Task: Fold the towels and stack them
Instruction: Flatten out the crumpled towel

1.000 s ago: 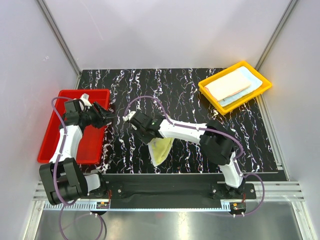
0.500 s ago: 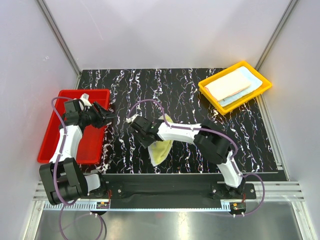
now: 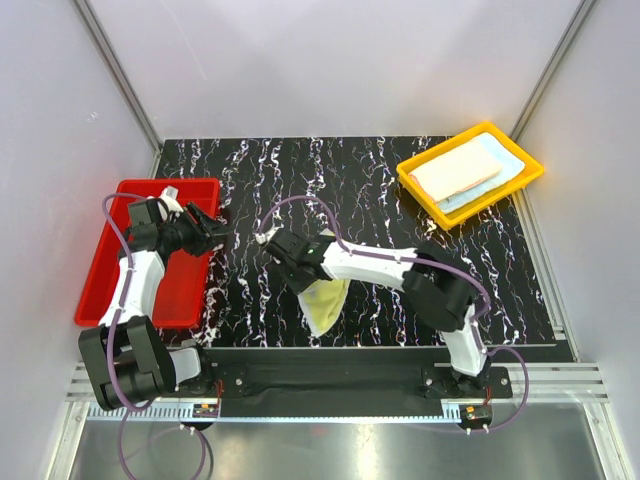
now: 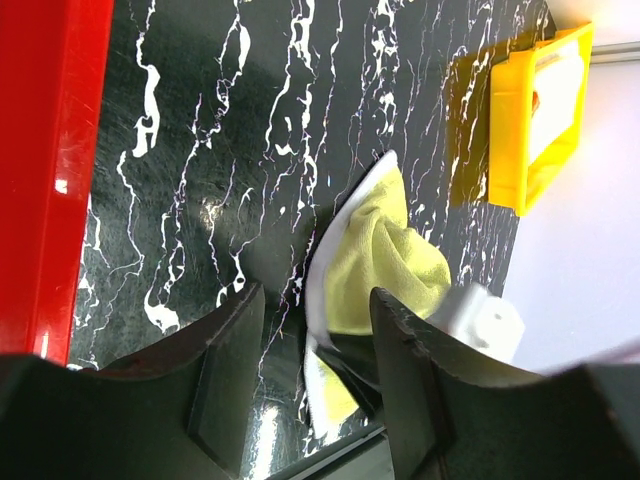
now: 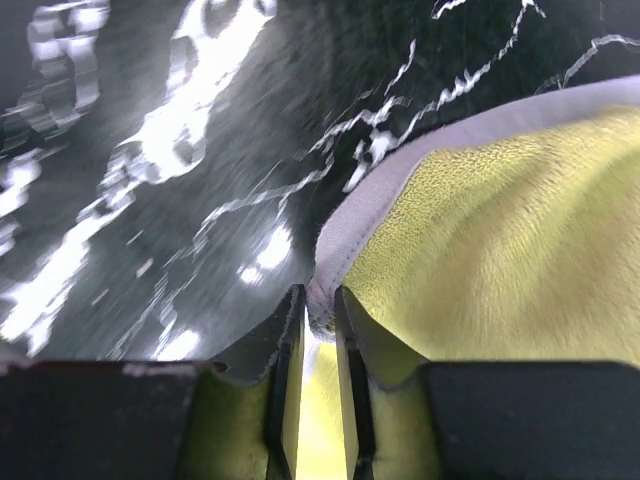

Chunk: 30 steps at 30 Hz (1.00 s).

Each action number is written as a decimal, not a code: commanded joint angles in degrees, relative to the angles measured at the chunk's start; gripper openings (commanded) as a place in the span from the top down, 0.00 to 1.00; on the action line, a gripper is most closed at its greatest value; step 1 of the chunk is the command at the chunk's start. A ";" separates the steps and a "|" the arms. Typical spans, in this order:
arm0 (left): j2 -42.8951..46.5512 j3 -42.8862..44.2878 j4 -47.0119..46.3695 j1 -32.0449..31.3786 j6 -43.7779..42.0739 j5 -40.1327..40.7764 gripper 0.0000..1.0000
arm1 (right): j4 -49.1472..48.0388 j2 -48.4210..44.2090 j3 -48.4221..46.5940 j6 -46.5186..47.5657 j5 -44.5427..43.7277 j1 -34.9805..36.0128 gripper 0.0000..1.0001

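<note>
The right tool (image 5: 318, 300) has just narrowed, pinching the white hem of the yellow-green towel (image 5: 500, 230) lying mid-way across the worktop (image 3: 380, 190). Grip looks set, so folding can start. The left tool (image 4: 318, 300) hangs wide and empty by the red tray (image 4: 50, 150).

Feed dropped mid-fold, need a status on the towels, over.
Right pincer shut on hem of yellow towel. Left pincer open, empty, by red tray. Folded towels stacked in yellow tray. Nothing blocking.
</note>
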<state>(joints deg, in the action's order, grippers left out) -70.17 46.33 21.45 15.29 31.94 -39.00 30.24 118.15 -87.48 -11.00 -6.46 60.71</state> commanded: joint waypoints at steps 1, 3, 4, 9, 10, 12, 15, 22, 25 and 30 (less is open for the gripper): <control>2.23 -0.10 -2.64 0.27 -0.04 -2.30 0.48 | 3.42 -9.42 1.07 -2.44 4.60 0.29 0.76; 2.32 -0.18 -2.30 0.18 -0.13 -2.39 0.48 | 3.42 -12.06 2.05 -4.02 6.19 -0.15 0.77; 2.32 -0.18 -1.94 0.01 -0.13 -2.48 0.48 | 2.73 -12.67 3.27 -4.55 8.02 -0.50 0.77; 2.23 0.61 -0.45 -1.05 -0.65 -2.39 0.47 | 0.26 -16.28 6.71 -6.22 11.90 -1.73 0.80; 2.41 0.87 -0.01 -1.49 -0.83 -2.39 0.47 | 0.17 -16.89 7.58 -6.66 13.21 -2.34 0.87; 3.11 2.10 0.61 -3.77 -2.14 -1.78 0.47 | 0.35 -19.79 8.46 -7.97 14.10 -5.15 0.90; 3.11 4.47 1.84 -9.30 -3.38 1.47 0.46 | 2.71 -24.62 10.66 -9.56 13.31 -13.05 0.92; -3.47 8.78 -1.76 -22.39 -3.73 6.92 0.46 | 3.95 -26.48 16.20 -4.56 20.24 -33.27 0.95; -9.26 11.66 -3.87 -25.65 -4.26 8.50 0.46 | 4.47 -23.59 16.12 -1.57 21.83 -37.59 0.96; -22.69 18.26 -8.96 -28.03 -0.22 5.26 0.47 | 3.43 -21.56 17.08 0.37 24.21 -39.17 0.96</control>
<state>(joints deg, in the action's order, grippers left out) -87.15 60.03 18.81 -11.68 29.78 -33.23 33.69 96.16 -71.26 -13.23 13.85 21.47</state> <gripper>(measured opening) 0.536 0.113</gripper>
